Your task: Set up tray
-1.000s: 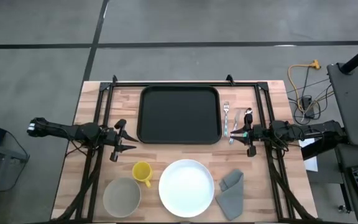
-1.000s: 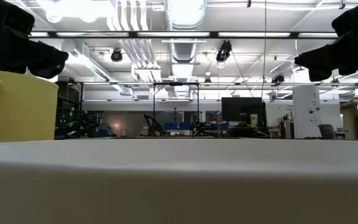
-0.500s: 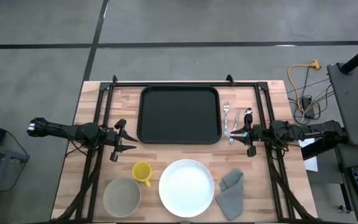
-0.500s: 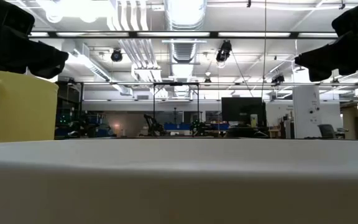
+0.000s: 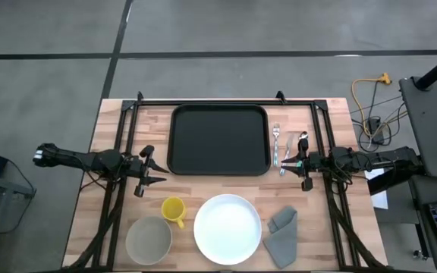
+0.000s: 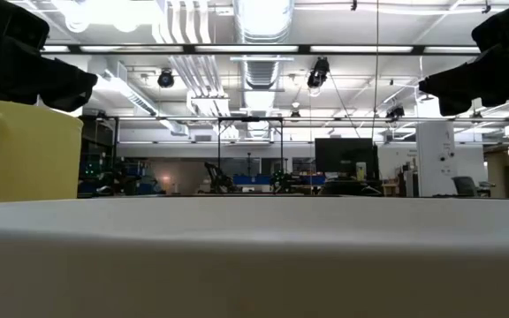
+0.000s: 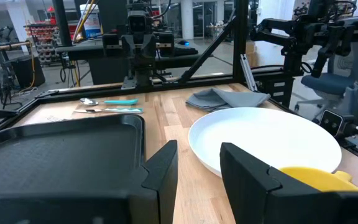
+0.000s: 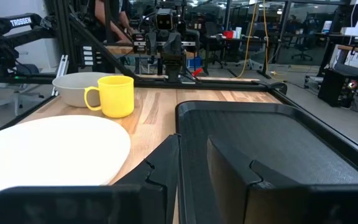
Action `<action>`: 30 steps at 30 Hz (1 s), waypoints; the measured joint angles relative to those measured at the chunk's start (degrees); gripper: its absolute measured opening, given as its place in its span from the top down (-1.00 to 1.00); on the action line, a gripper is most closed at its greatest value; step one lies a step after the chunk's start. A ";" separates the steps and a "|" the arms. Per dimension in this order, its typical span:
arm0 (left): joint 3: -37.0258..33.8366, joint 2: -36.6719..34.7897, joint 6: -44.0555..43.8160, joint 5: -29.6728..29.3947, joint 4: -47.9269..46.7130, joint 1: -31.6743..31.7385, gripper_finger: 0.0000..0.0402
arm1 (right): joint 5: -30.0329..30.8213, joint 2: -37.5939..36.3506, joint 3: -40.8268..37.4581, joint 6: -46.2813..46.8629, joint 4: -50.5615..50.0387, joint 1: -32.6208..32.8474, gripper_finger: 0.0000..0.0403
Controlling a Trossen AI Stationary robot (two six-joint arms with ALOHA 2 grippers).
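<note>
Looking down on a pale wood-plank table, nearest edge first.
Front row: shallow grey bowl [image 5: 149, 239], smooth round white plate [image 5: 227, 229], crumpled grey cloth napkin [image 5: 282, 236].
Mug: glossy yellow mug [image 5: 174, 210] with a loop handle, just behind the bowl and beside the plate.
Left gripper: left gripper [image 5: 156, 172] hovers left of the tray, its blocky dark fingers [image 7: 164, 167] apart with nothing between them.
Right gripper: right gripper [image 5: 295, 162] hovers right of the tray, above the cutlery; its fingers [image 8: 164, 160] stand a little apart, holding nothing.
Cutlery: metal fork [image 5: 276, 143] and spoon [image 5: 302, 141], just right of the tray.
Tray: flat matte-black rectangular tray [image 5: 219, 139] with rounded corners and a low rim, at the table's far middle, nothing on it.
</note>
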 joint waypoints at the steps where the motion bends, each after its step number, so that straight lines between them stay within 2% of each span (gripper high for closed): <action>1: 0.01 -0.01 0.00 -0.02 0.01 0.01 0.49 | -0.01 -0.01 0.01 0.00 0.00 0.00 0.65; 17: 0.01 -0.02 0.00 -0.01 0.00 -0.02 0.49 | 0.01 -0.02 -0.01 0.00 0.00 0.01 0.60; 30: 0.00 0.00 0.00 0.01 0.00 0.01 0.49 | 0.01 0.00 -0.01 0.00 0.00 0.01 0.65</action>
